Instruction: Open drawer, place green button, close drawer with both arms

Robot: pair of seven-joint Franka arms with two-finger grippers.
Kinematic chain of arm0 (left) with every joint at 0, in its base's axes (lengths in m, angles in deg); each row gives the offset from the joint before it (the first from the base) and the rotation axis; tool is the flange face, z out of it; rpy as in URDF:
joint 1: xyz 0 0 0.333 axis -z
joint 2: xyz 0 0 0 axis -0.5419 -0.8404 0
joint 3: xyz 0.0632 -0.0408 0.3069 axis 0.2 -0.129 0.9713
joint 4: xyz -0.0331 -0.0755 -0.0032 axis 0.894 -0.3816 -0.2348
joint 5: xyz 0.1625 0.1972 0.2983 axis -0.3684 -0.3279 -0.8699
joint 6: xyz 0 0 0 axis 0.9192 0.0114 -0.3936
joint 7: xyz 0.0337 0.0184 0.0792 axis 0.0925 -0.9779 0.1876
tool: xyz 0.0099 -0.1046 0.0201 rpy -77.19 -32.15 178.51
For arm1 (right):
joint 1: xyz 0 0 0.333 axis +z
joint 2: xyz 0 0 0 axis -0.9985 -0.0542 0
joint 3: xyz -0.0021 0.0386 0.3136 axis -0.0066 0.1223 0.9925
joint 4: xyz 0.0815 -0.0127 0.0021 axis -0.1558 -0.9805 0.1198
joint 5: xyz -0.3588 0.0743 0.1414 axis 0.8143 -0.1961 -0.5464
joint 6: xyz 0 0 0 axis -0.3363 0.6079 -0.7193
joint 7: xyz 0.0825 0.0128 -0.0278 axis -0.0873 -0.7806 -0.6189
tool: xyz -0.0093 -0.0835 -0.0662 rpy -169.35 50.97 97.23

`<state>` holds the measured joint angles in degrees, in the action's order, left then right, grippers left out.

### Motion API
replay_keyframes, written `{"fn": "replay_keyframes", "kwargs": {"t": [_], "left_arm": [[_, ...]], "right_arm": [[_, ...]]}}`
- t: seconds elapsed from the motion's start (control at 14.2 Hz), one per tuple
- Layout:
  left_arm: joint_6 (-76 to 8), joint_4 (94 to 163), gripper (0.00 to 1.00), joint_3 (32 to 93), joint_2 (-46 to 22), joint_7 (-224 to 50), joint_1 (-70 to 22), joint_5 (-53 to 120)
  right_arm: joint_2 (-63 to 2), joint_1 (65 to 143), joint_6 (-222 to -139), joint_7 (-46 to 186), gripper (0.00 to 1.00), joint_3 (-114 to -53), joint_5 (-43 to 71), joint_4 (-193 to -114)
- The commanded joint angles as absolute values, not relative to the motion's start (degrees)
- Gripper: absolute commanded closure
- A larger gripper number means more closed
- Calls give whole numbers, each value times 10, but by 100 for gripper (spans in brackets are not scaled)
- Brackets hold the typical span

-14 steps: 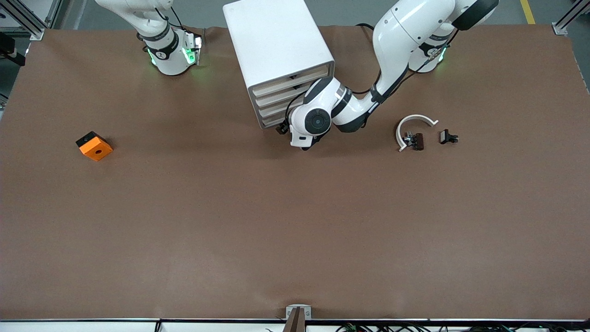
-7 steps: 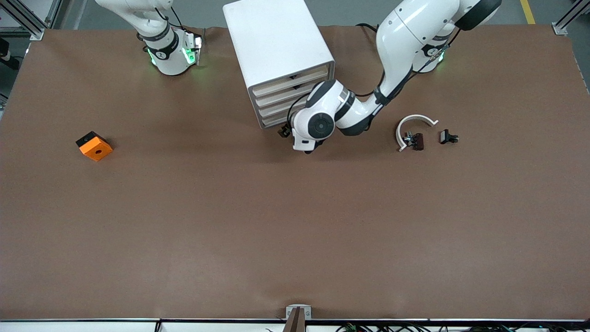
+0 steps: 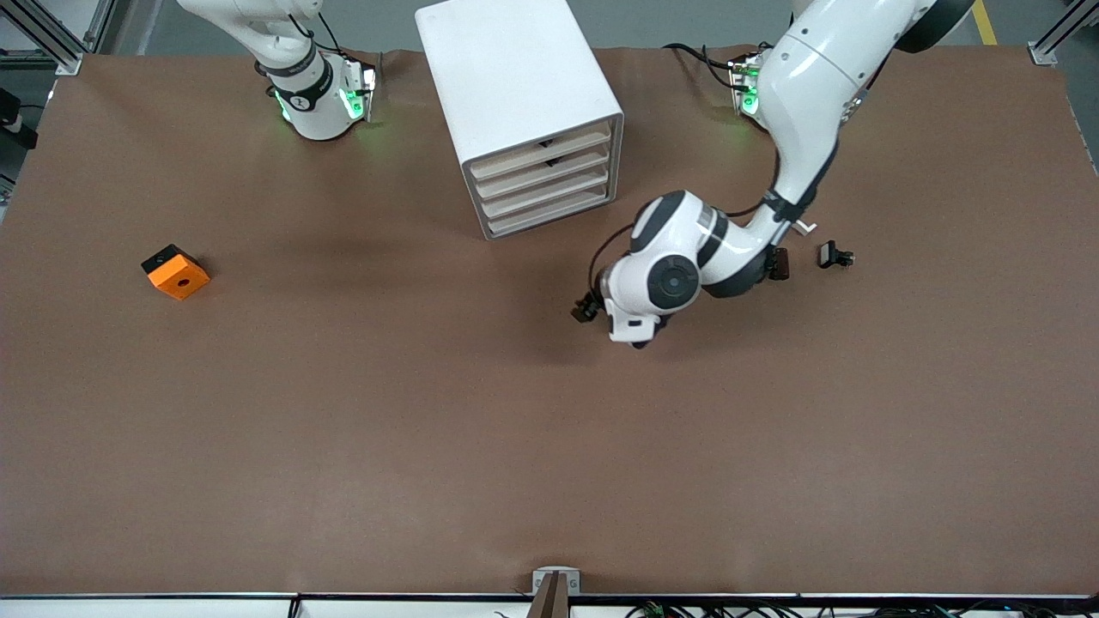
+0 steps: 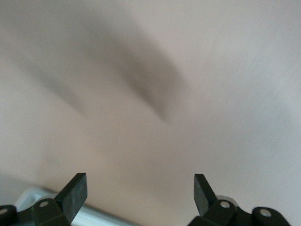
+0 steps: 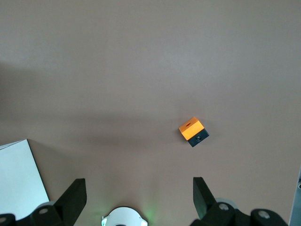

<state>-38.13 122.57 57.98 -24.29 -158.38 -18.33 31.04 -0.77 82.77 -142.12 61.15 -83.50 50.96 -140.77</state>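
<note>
Drawer (image 3: pixel 549 215) sat shut, lowest in the cabinet (image 3: pixel 515 77). Its long front ran slantwise, facing the front camera and turned slightly toward the left arm's end. The left hand (image 3: pixel 591 309) hung over bare desk (image 3: pixel 429 429), apart from that front. In the left wrist view, the left hand (image 4: pixel 140 190) was released over blurred desk. In the right wrist view, the right hand (image 5: pixel 140 193) waited, released, above the desk and an orange block (image 5: pixel 193 131).

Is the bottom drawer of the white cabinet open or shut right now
Shut. The drawer front sits flush with the three above it in the cabinet; no tray sticks out.
</note>
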Motion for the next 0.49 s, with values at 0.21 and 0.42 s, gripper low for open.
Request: {"fn": "replay_keyframes", "kwargs": {"t": [0.21,0.42], "left_arm": [[-271,1168,0,577,-210,-1540,-260,216],[-236,1170,0,581,-182,-1484,-276,216]], "right_arm": [[-1,820,-1432,618,0,-831,505,-1429],[-1,821,-1458,617,0,-830,506,-1429]]}}
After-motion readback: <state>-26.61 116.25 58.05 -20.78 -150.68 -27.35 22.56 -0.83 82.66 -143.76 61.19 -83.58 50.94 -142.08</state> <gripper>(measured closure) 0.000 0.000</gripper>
